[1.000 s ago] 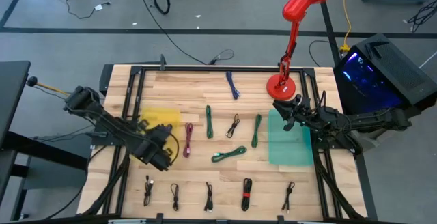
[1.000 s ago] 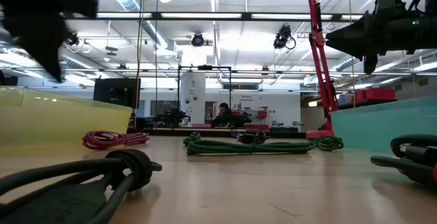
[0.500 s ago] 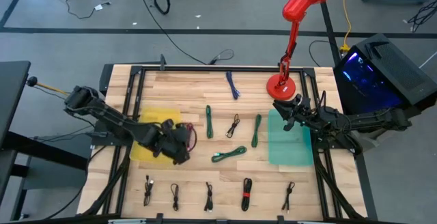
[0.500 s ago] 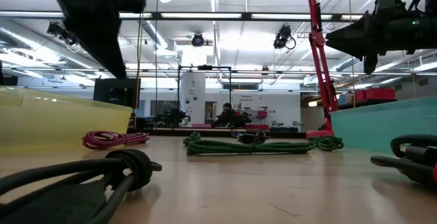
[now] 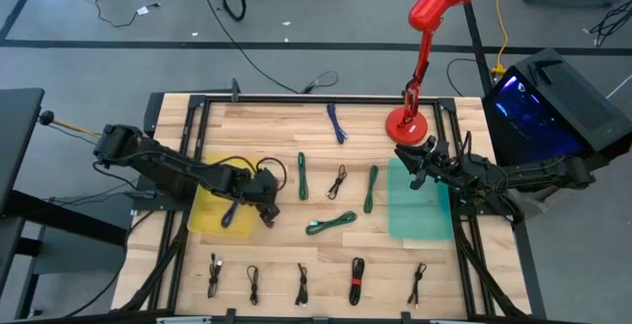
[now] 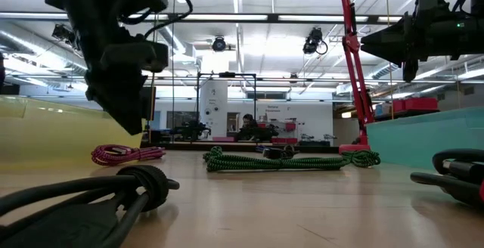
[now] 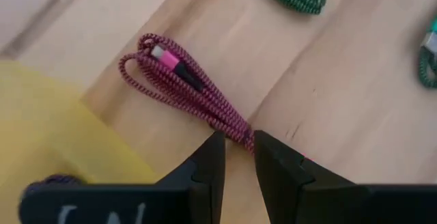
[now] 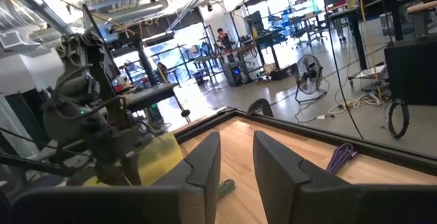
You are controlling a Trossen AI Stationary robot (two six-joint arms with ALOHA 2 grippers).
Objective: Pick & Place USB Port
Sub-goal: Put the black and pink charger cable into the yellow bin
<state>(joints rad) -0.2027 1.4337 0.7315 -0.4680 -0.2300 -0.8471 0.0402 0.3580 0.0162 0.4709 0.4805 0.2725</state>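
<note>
Open lab room behind, wood-slat table (image 5: 316, 156) with bundled cables laid out in rows, a yellow tray (image 5: 212, 191) on the left side and a teal tray (image 5: 415, 205) on the right. Left gripper (image 7: 237, 157) hangs just above the magenta braided cable (image 7: 184, 87), which lies coiled on the bare wood just beside the yellow tray's edge — its pink plug end shows at the far loop. Fingers (image 7: 212, 162) stand a little apart, one on each side of the bundle's near end, not clamped on anything yet. The high view shows the left gripper (image 5: 265, 194) at the tray's right edge; a dark purple cable (image 5: 229, 213) already sits inside the tray. Right gripper (image 5: 415, 161) waits over the teal tray, fingers (image 8: 205, 159) slightly parted, holding nothing. Handling guess: the cable is light, soft and floppy, braided sheath gives decent friction; loose loops may splay or dangle. Best hold is probably across the bunched middle strands — not the small plug.
</note>
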